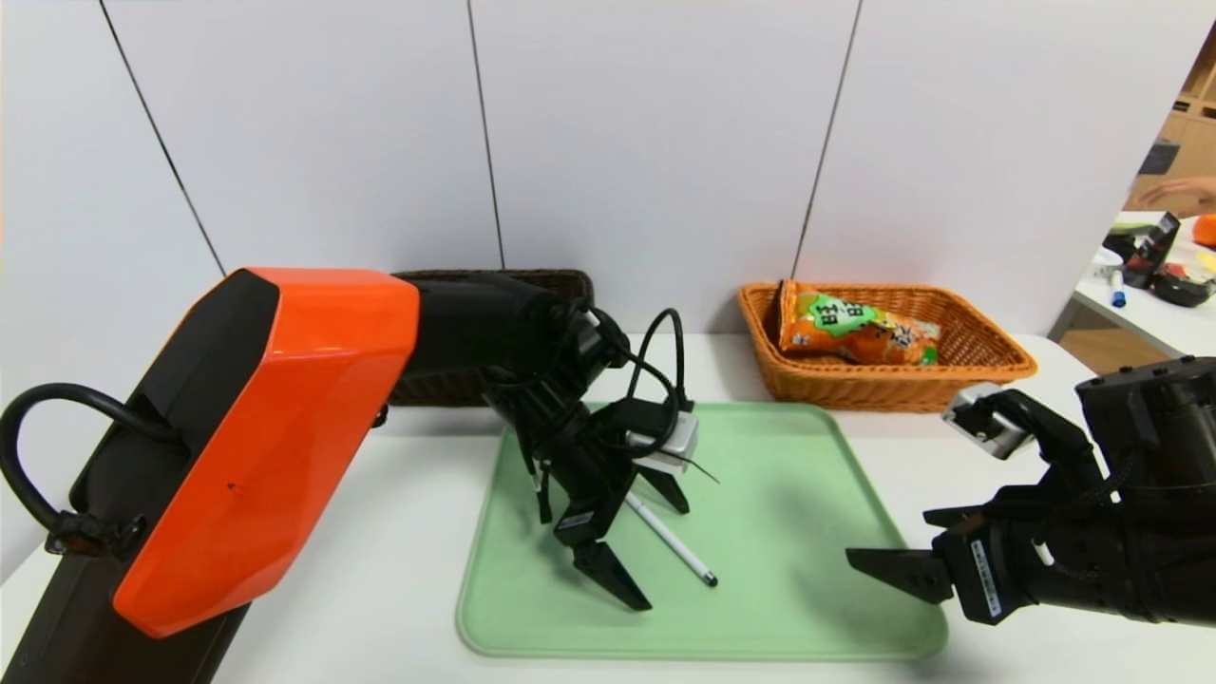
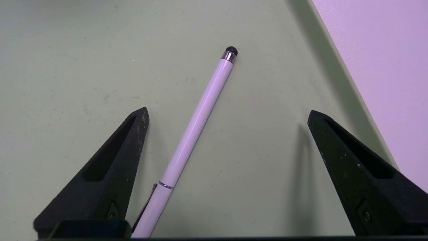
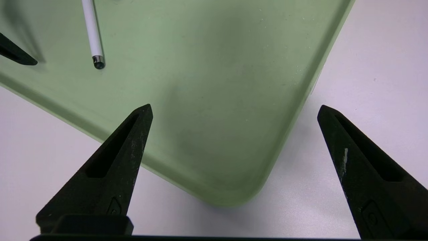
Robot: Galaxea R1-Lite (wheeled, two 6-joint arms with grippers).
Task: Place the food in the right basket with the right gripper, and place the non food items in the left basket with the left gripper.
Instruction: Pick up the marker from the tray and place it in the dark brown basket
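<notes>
A white pen with a black tip lies slanted on the green tray. My left gripper hangs open just above it; the pen runs between the fingers, close to one of them, untouched. The orange snack bag, the food, lies inside the orange-tan right basket. The dark brown left basket stands at the back, mostly hidden behind my left arm. My right gripper is open and empty over the tray's near right corner.
The white table carries the tray and both baskets against a white panel wall. A side table with clutter stands at the far right. In the right wrist view the pen and a left fingertip show farther off.
</notes>
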